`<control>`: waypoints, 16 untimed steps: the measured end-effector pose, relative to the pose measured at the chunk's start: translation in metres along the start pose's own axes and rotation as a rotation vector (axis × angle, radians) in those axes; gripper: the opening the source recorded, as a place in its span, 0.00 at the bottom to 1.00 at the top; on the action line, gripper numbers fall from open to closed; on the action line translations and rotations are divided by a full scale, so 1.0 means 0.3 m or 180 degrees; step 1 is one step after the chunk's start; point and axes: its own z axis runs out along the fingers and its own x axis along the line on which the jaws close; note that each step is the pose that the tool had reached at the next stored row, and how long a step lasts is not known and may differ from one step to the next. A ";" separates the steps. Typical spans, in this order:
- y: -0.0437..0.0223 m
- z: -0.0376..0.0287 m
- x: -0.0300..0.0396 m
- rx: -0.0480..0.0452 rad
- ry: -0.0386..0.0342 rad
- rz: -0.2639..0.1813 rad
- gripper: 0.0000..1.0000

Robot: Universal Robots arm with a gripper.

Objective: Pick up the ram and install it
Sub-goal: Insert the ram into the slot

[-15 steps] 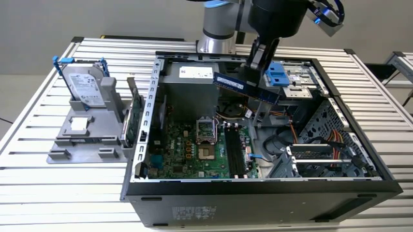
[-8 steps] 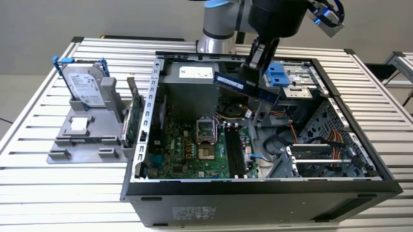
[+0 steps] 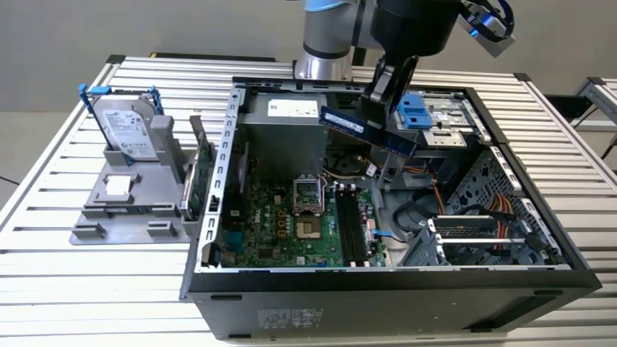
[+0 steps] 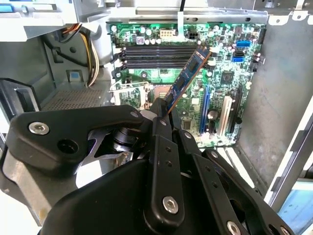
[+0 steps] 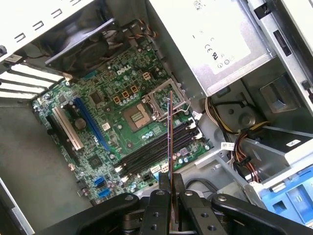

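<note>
White logo word printed on the motherboard (image 5: 110,147), by the processor socket. Power supply (image 5: 215,44) has a grey sticker with approval marks and fine print. Hard drive (image 3: 130,126) label, ram (image 3: 366,130) pale label and the sticker on the case (image 3: 386,307) outer wall: all too small to read.

Bright and even, lit from above. Soft shadows deep inside the computer case (image 3: 386,285). White glare on the silver box (image 5: 230,39) in the first wrist view. Dark on the gripper (image 4: 164,108) up close.
</note>
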 end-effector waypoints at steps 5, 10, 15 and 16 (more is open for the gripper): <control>0.000 0.000 0.000 -0.0003 -0.0001 0.0064 0.00; 0.000 0.000 0.000 -0.0006 -0.0001 0.0124 0.00; 0.000 0.000 0.000 -0.0008 -0.0001 0.0171 0.00; 0.000 0.000 0.000 -0.0008 -0.0002 0.0181 0.00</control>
